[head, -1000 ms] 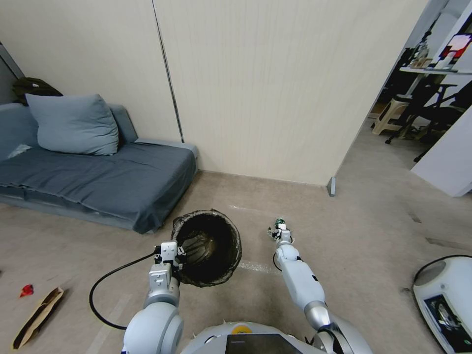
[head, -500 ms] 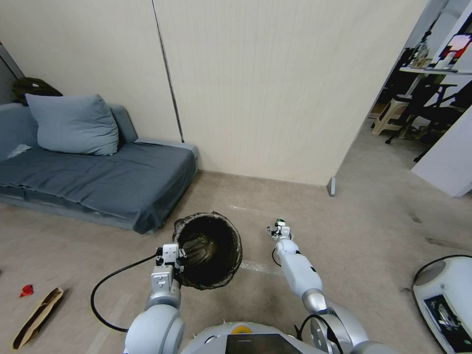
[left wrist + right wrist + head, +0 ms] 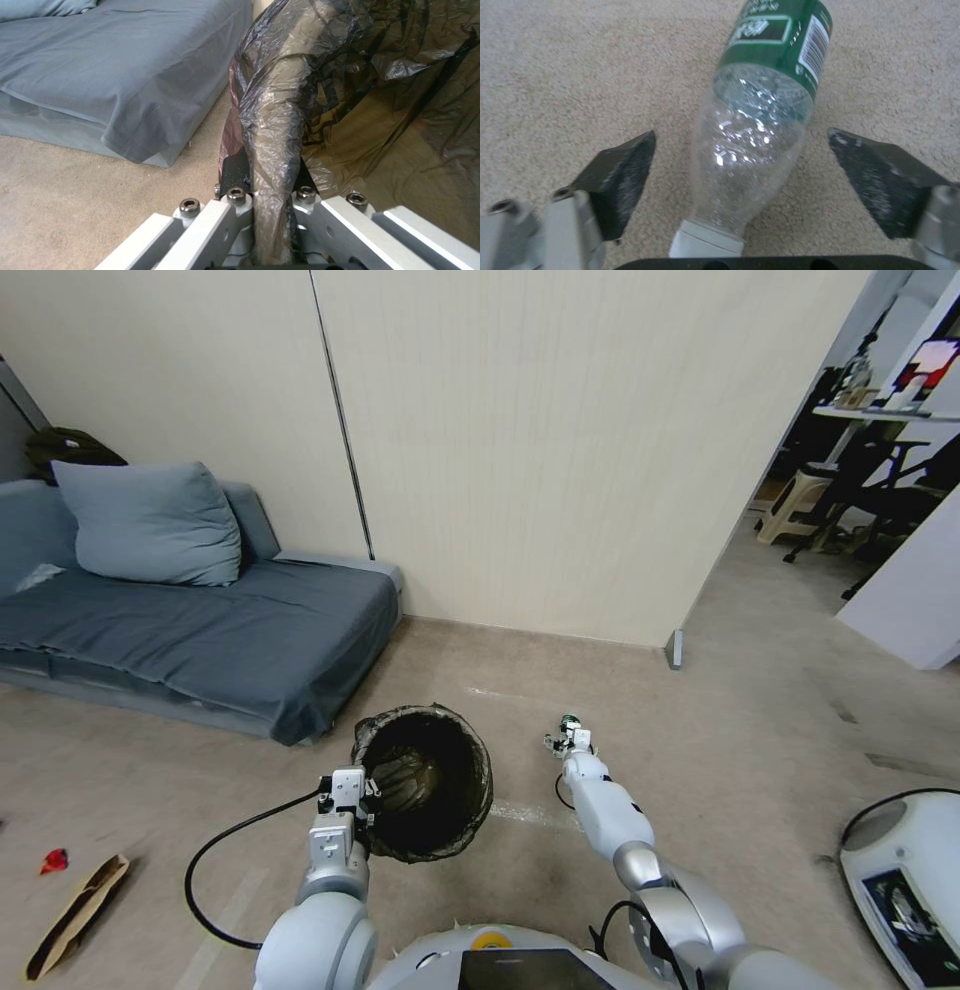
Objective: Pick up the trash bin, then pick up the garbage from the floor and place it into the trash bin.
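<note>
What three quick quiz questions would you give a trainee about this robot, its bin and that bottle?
1. True or false: the left gripper is shut on the trash bin rim.
2. The right gripper's fingers are: A) shut on the plastic bottle, B) open either side of it, C) inside the bin.
3. Fill in: the bottle lies on the ____.

Key: 1 true; 2 B; 3 floor.

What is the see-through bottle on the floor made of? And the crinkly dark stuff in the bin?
The bottle looks like thin clear plastic: it glints, you can see through it, and it wears a glossy green label. The bin liner looks like thin dark plastic film, shiny and wrinkled where the left gripper pinches its rim.
</note>
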